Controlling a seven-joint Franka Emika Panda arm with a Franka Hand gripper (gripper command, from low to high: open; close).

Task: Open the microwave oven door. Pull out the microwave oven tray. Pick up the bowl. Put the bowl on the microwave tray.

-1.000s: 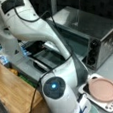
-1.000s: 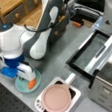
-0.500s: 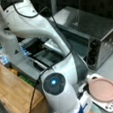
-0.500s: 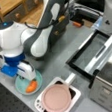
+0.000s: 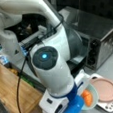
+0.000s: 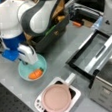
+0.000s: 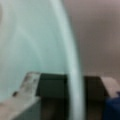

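Where wrist cam shows jaws straddling bowl (image 7: 67, 50) rim | door (image 6: 96, 52) open | clamped/not: clamped

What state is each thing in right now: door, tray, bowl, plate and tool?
microwave oven door: open, lying flat in front of the oven.
microwave oven tray: pulled out, nothing on it.
bowl: upright above the table, orange food inside, rim between the tool's fingers.
pink plate: flat on the white slab, nothing on it.
tool: astride the bowl's rim, at the bowl's left in a front view.
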